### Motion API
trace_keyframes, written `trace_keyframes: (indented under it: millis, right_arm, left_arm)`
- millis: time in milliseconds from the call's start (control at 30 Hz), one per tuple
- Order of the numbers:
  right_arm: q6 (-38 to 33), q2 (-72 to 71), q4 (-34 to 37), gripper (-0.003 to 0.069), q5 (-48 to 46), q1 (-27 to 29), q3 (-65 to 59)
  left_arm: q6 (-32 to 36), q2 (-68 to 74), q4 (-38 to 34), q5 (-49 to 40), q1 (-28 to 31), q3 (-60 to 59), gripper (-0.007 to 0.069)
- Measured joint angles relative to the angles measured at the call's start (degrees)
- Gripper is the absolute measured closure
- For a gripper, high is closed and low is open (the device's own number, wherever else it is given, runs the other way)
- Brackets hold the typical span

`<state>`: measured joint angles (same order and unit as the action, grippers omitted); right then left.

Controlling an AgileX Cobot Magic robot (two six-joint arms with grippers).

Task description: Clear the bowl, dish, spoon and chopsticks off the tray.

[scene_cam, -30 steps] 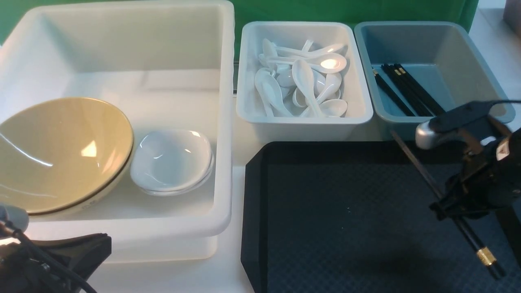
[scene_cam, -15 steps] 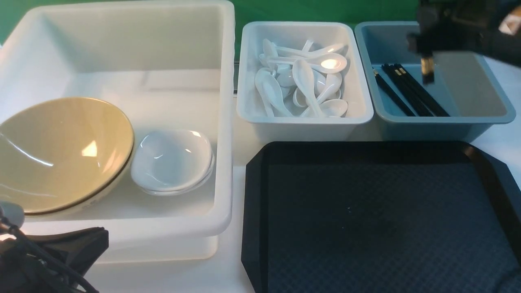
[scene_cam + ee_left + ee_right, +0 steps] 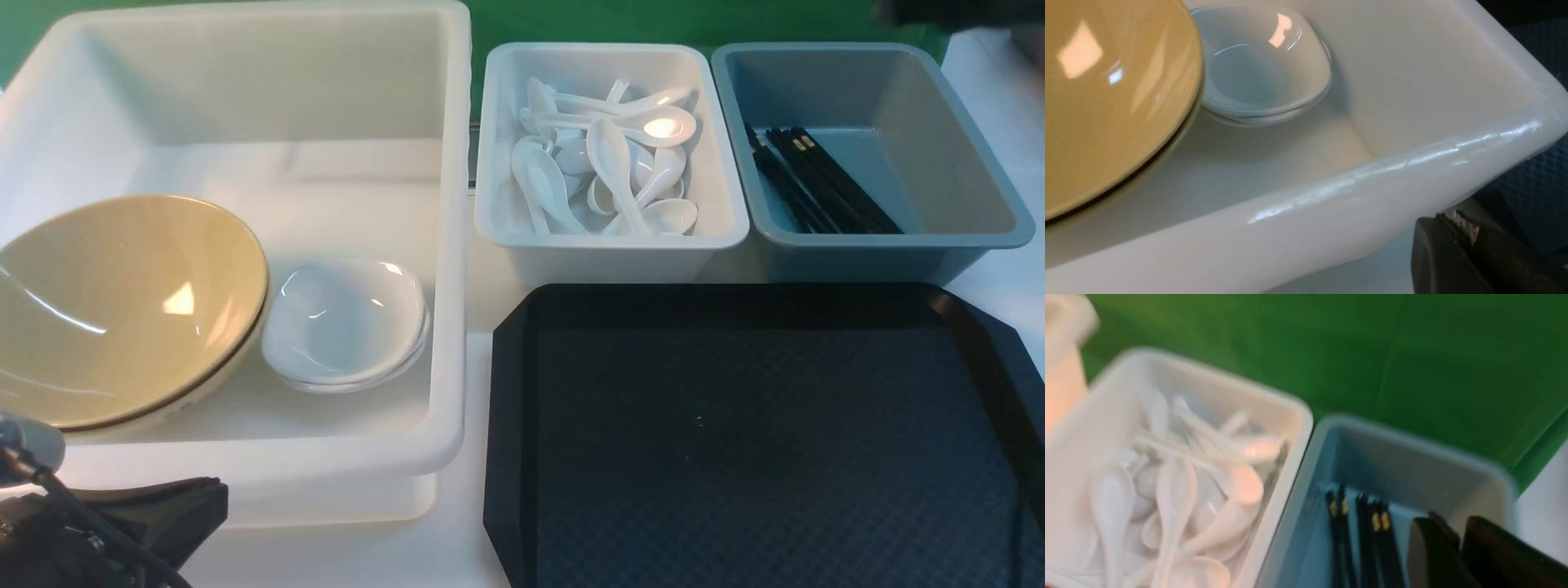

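Observation:
The black tray (image 3: 508, 425) lies bare at the front right. The tan-yellow bowl (image 3: 122, 302) (image 3: 1106, 94) leans inside the big white tub (image 3: 453, 245), with the stacked white dish (image 3: 347, 318) (image 3: 1257, 65) beside it. Several white spoons (image 3: 608, 163) (image 3: 1180, 490) fill the small white tub; I cannot single out the task's spoon. Black chopsticks (image 3: 816, 184) (image 3: 1372, 531) lie in the grey-blue tub (image 3: 971, 237). My left gripper (image 3: 1457, 216) is shut and holds nothing, low by the big tub's near wall. My right gripper (image 3: 1453, 528) hovers over the grey-blue tub, jaws almost together, nothing between them.
The three tubs stand in a row behind and left of the tray, with a green backdrop (image 3: 1372, 355) behind them. The right arm shows only as a dark blur (image 3: 939, 10) at the front view's top right corner.
My right gripper carried a chopstick from above the tray up to the grey-blue tub; it now lies in the tub and the gripper has risen out of the front view. The left arm barely moved.

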<state>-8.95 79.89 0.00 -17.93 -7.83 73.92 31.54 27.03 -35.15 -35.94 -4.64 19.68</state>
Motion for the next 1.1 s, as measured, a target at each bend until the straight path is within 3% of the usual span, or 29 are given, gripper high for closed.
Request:
trace_keyframes:
  millis: [100,300,567,767,1100]
  right_arm:
    - [-0.4,-13.6,0.0,0.0623,5.8,-1.1,-10.3]
    - [-0.4,-42.6,0.0,0.0626,21.4,-1.9,-40.8]
    - [0.4,-65.5,0.0,0.0625,23.1,-1.9,-63.4]
    - [3.4,-79.4,0.0,0.0625,23.1,-1.9,-73.7]
    - [1.8,-80.5,0.6,0.0623,16.7,1.4,-75.5]
  left_arm:
    - [0.0,0.0,0.0,0.0,0.0,0.0,0.0636]
    - [0.0,0.0,0.0,0.0,0.0,0.0,0.0636]
    - [0.2,0.0,0.0,-0.1,0.0,0.0,0.0636]
    - [0.2,0.0,0.0,-0.2,0.0,0.0,0.0636]
    - [0.2,-0.1,0.0,-0.4,0.0,0.0,0.0636]
